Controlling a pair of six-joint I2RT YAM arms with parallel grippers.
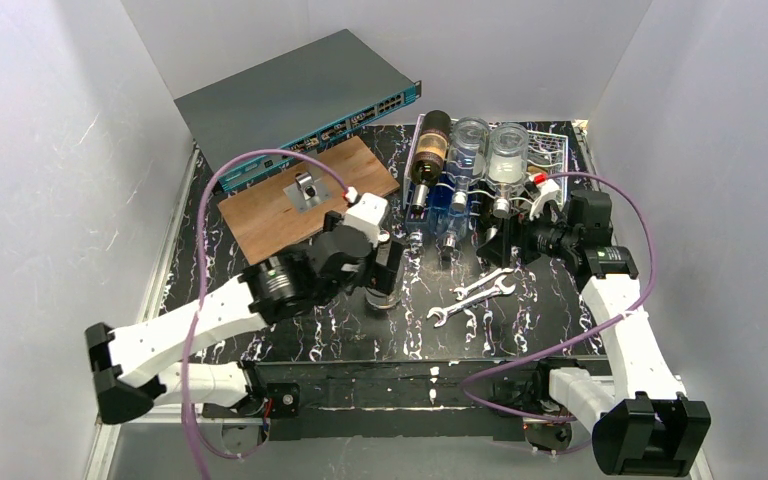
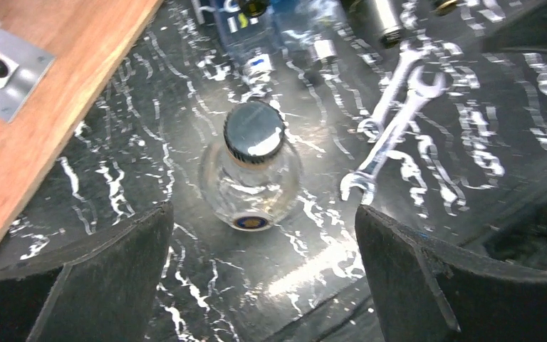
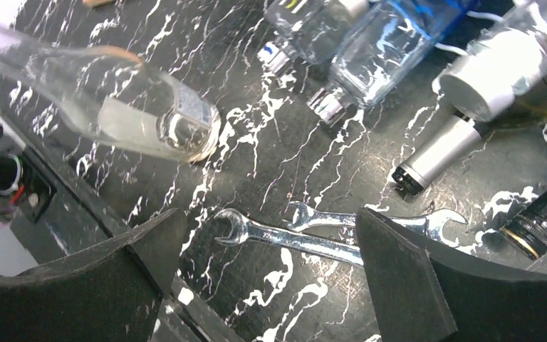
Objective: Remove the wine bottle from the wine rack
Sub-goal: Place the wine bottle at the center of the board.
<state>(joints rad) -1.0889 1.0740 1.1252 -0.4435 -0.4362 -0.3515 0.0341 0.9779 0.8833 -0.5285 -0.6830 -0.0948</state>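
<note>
My left gripper (image 2: 262, 229) is spread wide and holds nothing. A small clear bottle (image 2: 253, 174) with a black cap stands upright on the black marbled table (image 2: 149, 142) between my fingers, touching neither. The wooden board (image 2: 50, 107) is at upper left of the left wrist view, and two wrenches (image 2: 392, 125) at upper right. My right gripper (image 3: 271, 224) is also spread wide and empty, hanging over the wrenches (image 3: 292, 231), with a clear bottle (image 3: 135, 117) at upper left of that view. In the top view the wine rack (image 1: 560, 150) is at upper middle-right. The dark wine bottle (image 1: 430, 148) lies in its leftmost cradle, neck toward the lower edge, with more clear bottles beside it on the right. The grey switch box (image 1: 290, 95) is at upper left, behind the board
</note>
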